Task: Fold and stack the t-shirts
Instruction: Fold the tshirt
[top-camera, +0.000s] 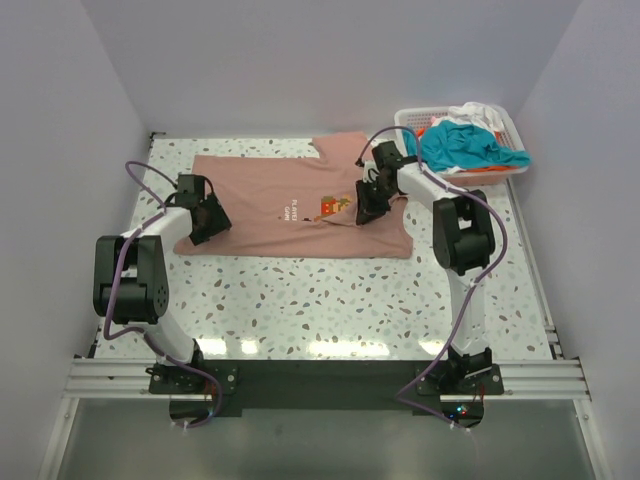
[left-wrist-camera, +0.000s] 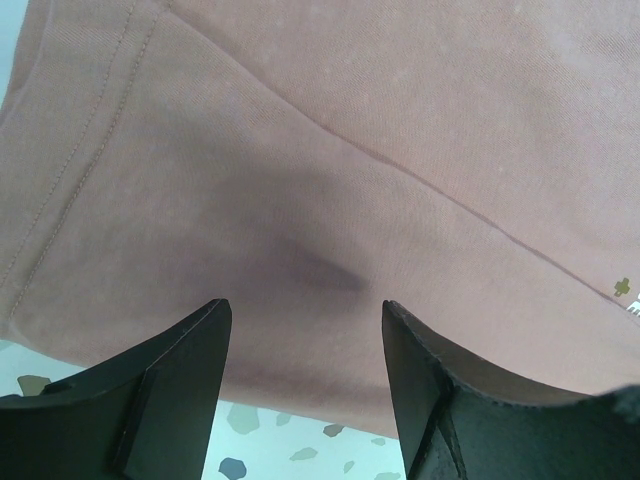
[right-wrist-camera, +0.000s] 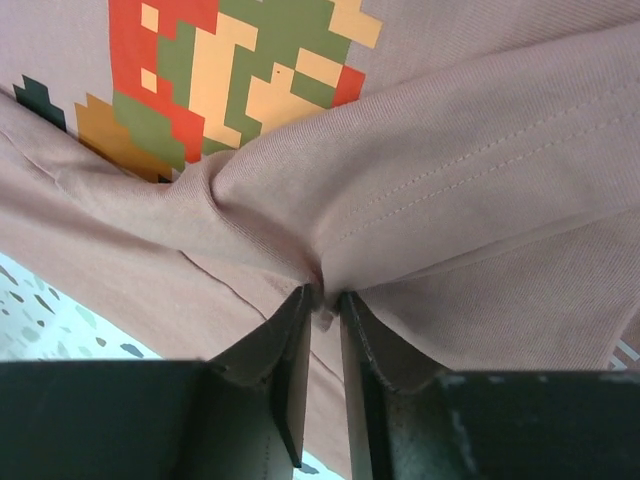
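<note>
Salmon-pink t-shirt (top-camera: 270, 190) flat, pixel print | right hand (right-wrist-camera: 325, 295) pinching bunched fold | left hand (left-wrist-camera: 305, 310) spread above hem

Salmon-pink t-shirt (top-camera: 260, 195) is lying spread on the table (top-camera: 330, 300), one fold bunching up; other t-shirts (top-camera: 465, 148) are lying heaped in the basket (top-camera: 408, 117).

Left fingers (left-wrist-camera: 180, 390) apart, right fingers (right-wrist-camera: 290, 370) together
</note>
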